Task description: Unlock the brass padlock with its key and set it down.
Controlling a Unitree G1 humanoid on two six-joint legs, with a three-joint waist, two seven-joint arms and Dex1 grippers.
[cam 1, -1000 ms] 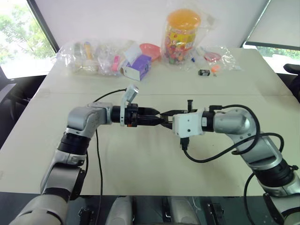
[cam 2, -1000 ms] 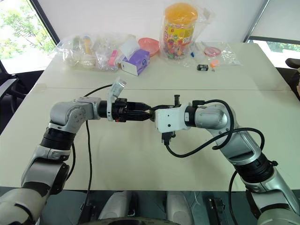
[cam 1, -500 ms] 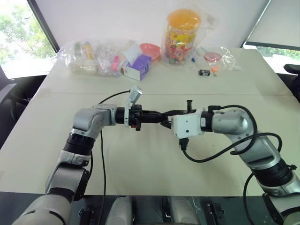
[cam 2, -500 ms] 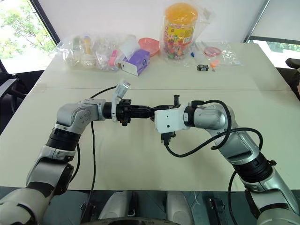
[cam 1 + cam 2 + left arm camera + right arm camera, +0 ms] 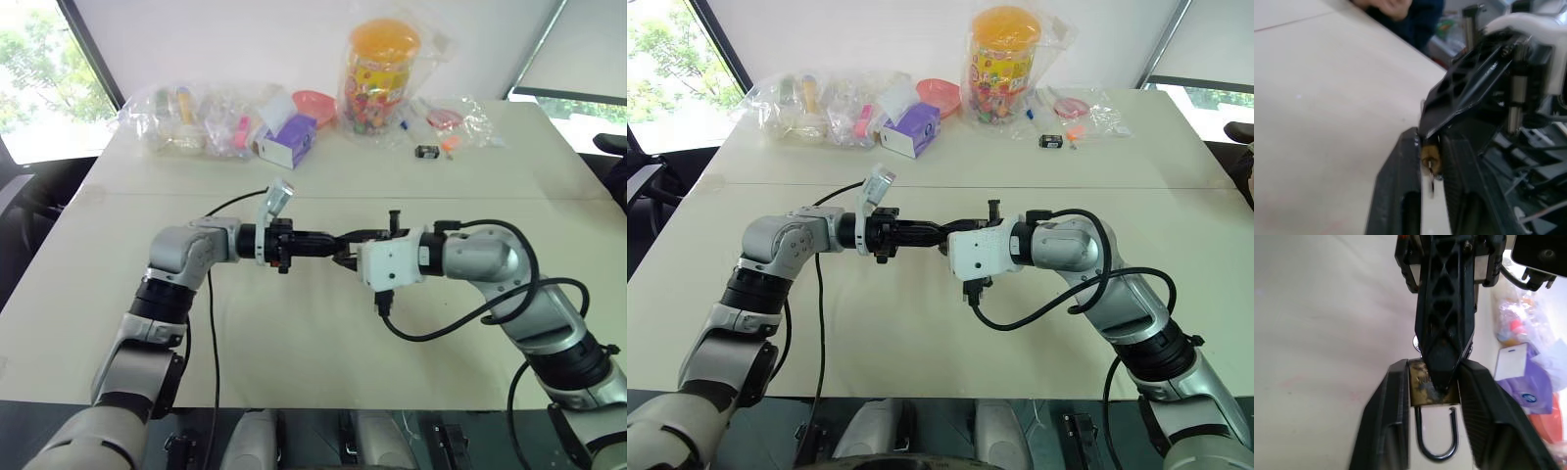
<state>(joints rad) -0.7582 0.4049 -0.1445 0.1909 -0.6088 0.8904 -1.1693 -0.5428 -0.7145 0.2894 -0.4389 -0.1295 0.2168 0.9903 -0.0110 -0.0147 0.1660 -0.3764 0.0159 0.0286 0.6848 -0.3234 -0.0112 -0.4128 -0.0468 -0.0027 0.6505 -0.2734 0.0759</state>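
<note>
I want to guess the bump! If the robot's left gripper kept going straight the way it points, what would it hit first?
Probably the right gripper, which faces it nearly tip to tip. The left gripper is already closed at the brass padlock lying between the right gripper's fingers, so there is hardly any gap ahead.

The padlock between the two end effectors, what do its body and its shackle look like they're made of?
The brass padlock: its body looks like brass, a dull yellow-gold with dark tarnished patches and no bright polish. Its shackle looks like thin steel wire, a dark, smooth, slightly glossy loop; the exact metal is not certain from the look.
</note>
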